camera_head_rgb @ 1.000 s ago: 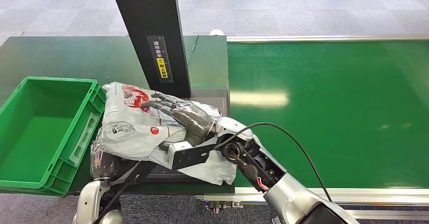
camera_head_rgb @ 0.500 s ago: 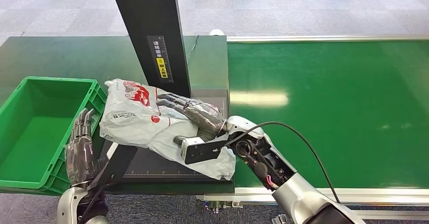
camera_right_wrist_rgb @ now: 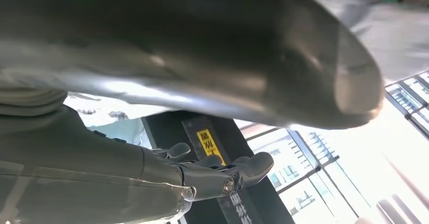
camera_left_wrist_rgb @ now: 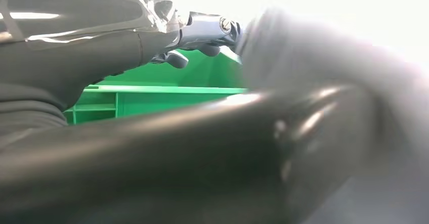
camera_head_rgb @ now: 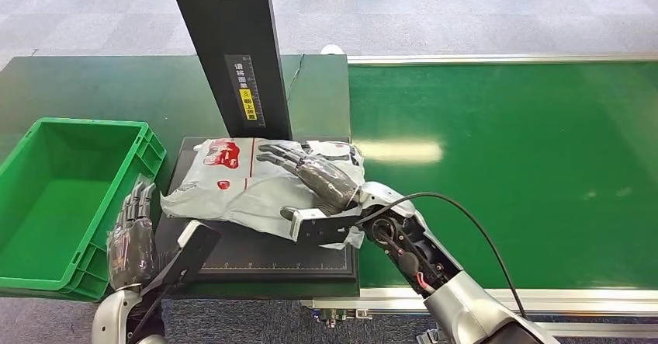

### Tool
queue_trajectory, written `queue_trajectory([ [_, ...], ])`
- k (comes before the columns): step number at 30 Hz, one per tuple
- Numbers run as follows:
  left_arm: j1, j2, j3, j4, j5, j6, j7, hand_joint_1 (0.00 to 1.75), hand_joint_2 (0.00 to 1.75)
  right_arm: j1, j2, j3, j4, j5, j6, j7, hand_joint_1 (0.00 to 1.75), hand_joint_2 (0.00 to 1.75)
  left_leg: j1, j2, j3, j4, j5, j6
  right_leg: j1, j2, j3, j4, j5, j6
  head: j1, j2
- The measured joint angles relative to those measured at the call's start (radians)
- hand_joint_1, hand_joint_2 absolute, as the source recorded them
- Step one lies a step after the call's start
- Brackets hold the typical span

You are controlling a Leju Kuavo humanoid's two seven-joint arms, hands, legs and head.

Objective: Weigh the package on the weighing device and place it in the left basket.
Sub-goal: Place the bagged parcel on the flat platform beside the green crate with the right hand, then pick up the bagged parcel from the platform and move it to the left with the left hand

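Right of the scene, a green belt [camera_head_rgb: 504,165] runs wide and flat, edged by silver rails. At the far left a dark green table [camera_head_rgb: 116,88] carries the rest, and a black post [camera_head_rgb: 229,49] with a yellow label rises from its middle. Near the left edge sits a green basket [camera_head_rgb: 54,196] with bare walls and floor. Just right of the basket lies the black scale [camera_head_rgb: 264,255], its flat plate printed with a ruler along the near edge. On that plate rests the package [camera_head_rgb: 248,189], a grey-white plastic bag with red marks, lying flat at the foot of the post and well clear of the basket. From the near right the right hand [camera_head_rgb: 314,181] reaches across the bag, fingers spread over its top and thumb at its near edge; I cannot tell whether they still clasp it or merely lie on it. Between basket and scale the left hand [camera_head_rgb: 130,239] stands upright, fingers straight and apart, holding nothing and touching no bag.
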Motion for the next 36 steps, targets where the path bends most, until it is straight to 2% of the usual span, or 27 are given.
queue_trajectory([
  [8,-0.002,-0.012,0.000,0.007,-0.008,0.067,-0.007,0.00,0.00,0.016,-0.001,0.005,-0.014,0.004,0.034,-0.021,0.00,0.00,0.000,0.000,0.000,0.000,0.000,0.000,0.000,0.000,0.000,0.000,0.000,0.000,0.000,0.000],
  [15,-0.021,-0.018,-0.005,0.006,-0.005,0.053,-0.023,0.00,0.00,0.006,0.009,0.008,-0.025,0.004,0.049,-0.029,0.00,0.00,0.000,0.000,0.000,0.000,0.000,0.000,0.000,0.000,0.000,0.000,0.000,0.000,0.000,0.000],
  [18,-0.037,-0.017,-0.016,0.006,-0.023,0.044,-0.032,0.00,0.00,0.000,0.009,0.010,-0.034,0.029,0.019,-0.004,0.00,0.00,0.000,0.000,0.000,0.000,0.000,0.000,0.000,0.000,0.000,0.000,0.000,0.000,0.000,0.000],
  [21,-0.043,-0.015,-0.030,0.006,-0.048,0.038,-0.040,0.00,0.00,-0.007,0.008,0.003,-0.027,0.075,-0.060,0.054,0.00,0.00,0.000,0.000,0.000,0.000,0.000,0.000,0.000,0.000,0.000,0.000,0.000,0.000,0.000,0.000],
  [24,-0.042,-0.012,-0.050,0.001,-0.083,0.028,-0.051,0.00,0.00,-0.018,-0.004,-0.038,0.016,0.149,-0.233,0.177,0.00,0.00,0.000,-0.002,0.000,0.000,0.000,0.000,0.000,-0.001,0.001,0.000,0.000,0.000,0.000,0.000],
  [27,-0.033,-0.007,-0.073,-0.015,-0.101,0.009,-0.057,0.00,0.00,-0.029,-0.046,-0.116,0.092,0.235,-0.408,0.268,0.00,0.00,-0.001,-0.004,0.000,0.000,0.000,0.000,-0.001,-0.002,0.002,0.000,0.000,0.000,0.000,0.000],
  [30,-0.022,0.000,-0.092,-0.029,-0.104,-0.001,-0.058,0.00,0.00,-0.030,-0.098,-0.211,0.174,0.336,-0.529,0.348,0.00,0.00,-0.001,-0.005,0.000,0.001,0.000,0.001,-0.002,-0.003,0.002,-0.001,0.000,0.001,0.000,0.000],
  [32,-0.020,0.005,-0.102,-0.034,-0.105,-0.001,-0.059,0.00,0.00,-0.027,-0.126,-0.278,0.219,0.382,-0.568,0.372,0.00,0.00,-0.002,-0.004,0.000,0.001,0.000,0.001,-0.002,-0.003,0.001,-0.001,0.000,0.001,0.000,0.000],
  [36,-0.021,0.012,-0.116,-0.042,-0.107,-0.007,-0.072,0.00,0.00,-0.010,-0.167,-0.412,0.282,0.408,-0.583,0.379,0.00,0.00,-0.002,-0.005,-0.001,0.001,-0.001,0.001,-0.002,-0.003,0.001,-0.001,0.000,0.001,0.000,0.000],
])
